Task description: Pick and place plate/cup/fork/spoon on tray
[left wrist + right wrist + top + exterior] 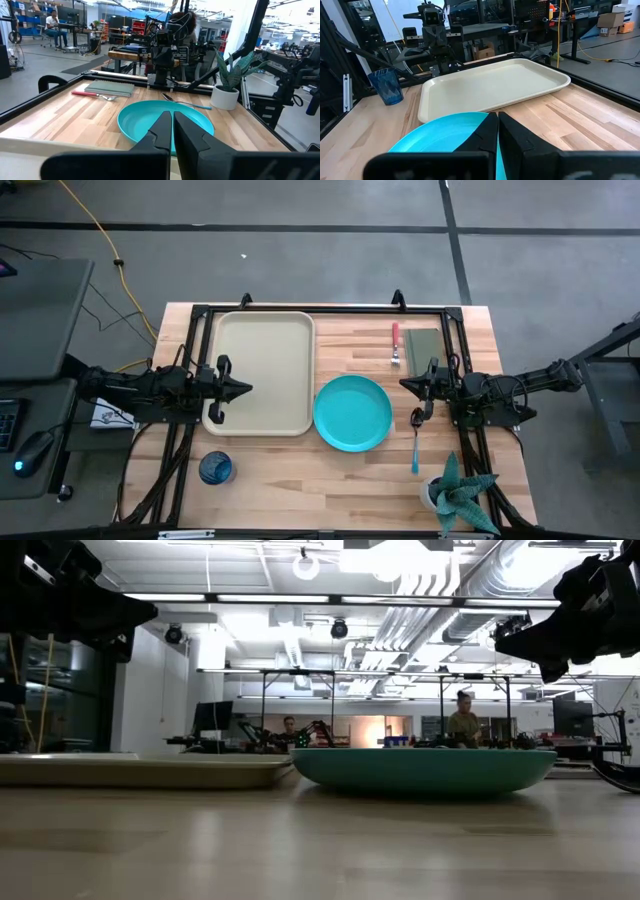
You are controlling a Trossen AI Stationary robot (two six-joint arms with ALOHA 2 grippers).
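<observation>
The beige tray (262,370) lies at the far left of the table, with nothing on it. The turquoise plate (352,412) rests on the wood just right of it. The blue cup (215,469) stands near the near left edge. The red-handled fork (395,342) lies beside a grey-green pad, and the blue-handled spoon (416,442) lies right of the plate. My left gripper (245,389) is shut above the tray's left part. My right gripper (405,385) is shut, raised right of the plate.
A grey-green pad (421,347) lies at the far right. A potted plant (458,492) stands at the near right corner. A black frame (320,310) runs along the table's far edge. People sit at desks in the room beyond.
</observation>
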